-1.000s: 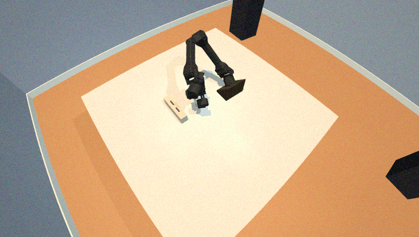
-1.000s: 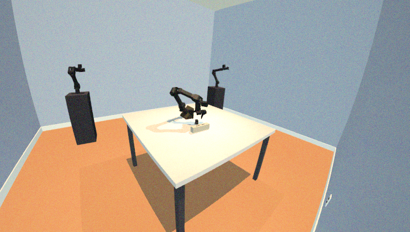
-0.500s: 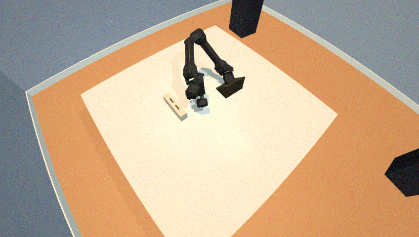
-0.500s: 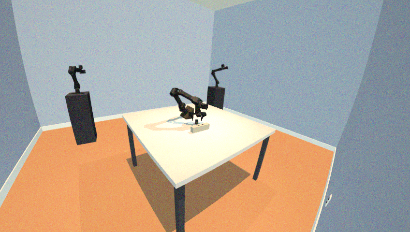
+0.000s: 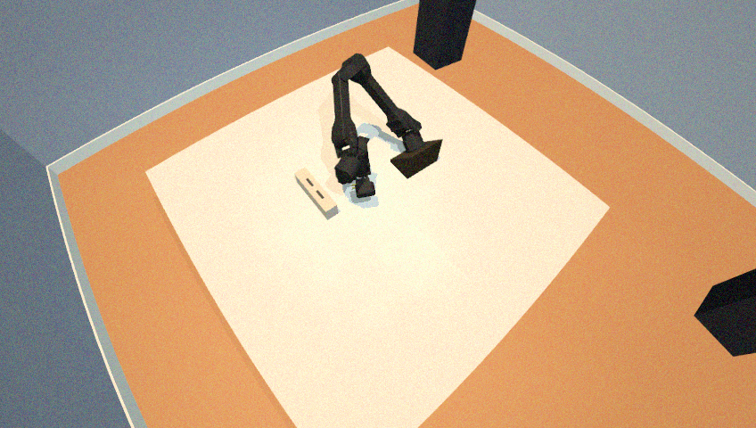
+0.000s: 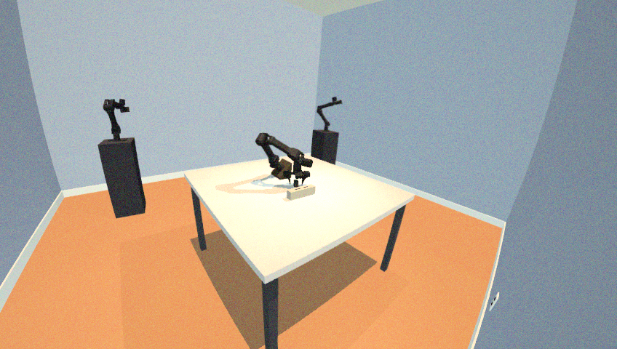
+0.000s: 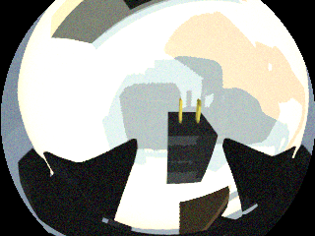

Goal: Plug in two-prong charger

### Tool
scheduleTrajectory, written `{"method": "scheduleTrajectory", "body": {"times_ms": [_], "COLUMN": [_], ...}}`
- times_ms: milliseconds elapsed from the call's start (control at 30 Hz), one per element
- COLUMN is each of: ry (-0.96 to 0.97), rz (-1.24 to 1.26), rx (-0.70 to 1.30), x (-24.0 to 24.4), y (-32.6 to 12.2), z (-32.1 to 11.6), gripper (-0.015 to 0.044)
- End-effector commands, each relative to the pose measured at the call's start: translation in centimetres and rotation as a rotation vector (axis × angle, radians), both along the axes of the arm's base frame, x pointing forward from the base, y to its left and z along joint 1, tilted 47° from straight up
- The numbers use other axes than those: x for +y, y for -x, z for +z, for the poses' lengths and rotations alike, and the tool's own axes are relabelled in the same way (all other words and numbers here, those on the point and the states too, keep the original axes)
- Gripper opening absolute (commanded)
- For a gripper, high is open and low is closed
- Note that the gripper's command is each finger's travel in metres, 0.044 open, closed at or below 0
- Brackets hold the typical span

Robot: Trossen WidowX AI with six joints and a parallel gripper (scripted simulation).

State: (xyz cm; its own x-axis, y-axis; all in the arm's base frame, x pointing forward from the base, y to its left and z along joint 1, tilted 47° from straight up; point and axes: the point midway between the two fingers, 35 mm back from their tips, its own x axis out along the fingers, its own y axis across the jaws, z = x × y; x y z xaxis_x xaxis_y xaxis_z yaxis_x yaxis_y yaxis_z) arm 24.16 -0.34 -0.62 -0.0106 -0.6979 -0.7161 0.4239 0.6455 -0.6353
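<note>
The black charger (image 6: 296, 183) (image 7: 186, 152) rests on the table, its two gold prongs (image 7: 189, 111) pointing to the top of the wrist view. In the top view the gripper hides most of it. My gripper (image 6: 296, 181) (image 7: 183, 145) is open and low over the charger, one finger on each side, with a visible gap to each in the wrist view. The cream power strip (image 5: 314, 188) (image 6: 301, 193) (image 7: 94, 22) lies a short way off on the prong side. Its two dark outlets show in the top view; only part of the strip shows in the wrist view.
The arm's brown base (image 5: 417, 159) (image 6: 281, 169) (image 7: 201, 212) stands on the pale table (image 5: 403, 297) (image 6: 276, 233), on the charger's side away from the prongs. Black pedestals (image 5: 442, 37) (image 6: 123, 181) stand beyond the table, and those in the exterior view carry other arms.
</note>
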Motion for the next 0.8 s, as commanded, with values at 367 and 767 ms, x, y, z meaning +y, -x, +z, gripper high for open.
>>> {"method": "scheduleTrajectory", "body": {"times_ms": [367, 767], "ry": [-0.001, -0.001], "rz": [-0.001, 0.002], "rx": [-0.001, 0.001], "x": [0.0, 1.8], "y": [0.0, 0.0], "z": [0.0, 1.6], "gripper": [0.0105, 0.0]}}
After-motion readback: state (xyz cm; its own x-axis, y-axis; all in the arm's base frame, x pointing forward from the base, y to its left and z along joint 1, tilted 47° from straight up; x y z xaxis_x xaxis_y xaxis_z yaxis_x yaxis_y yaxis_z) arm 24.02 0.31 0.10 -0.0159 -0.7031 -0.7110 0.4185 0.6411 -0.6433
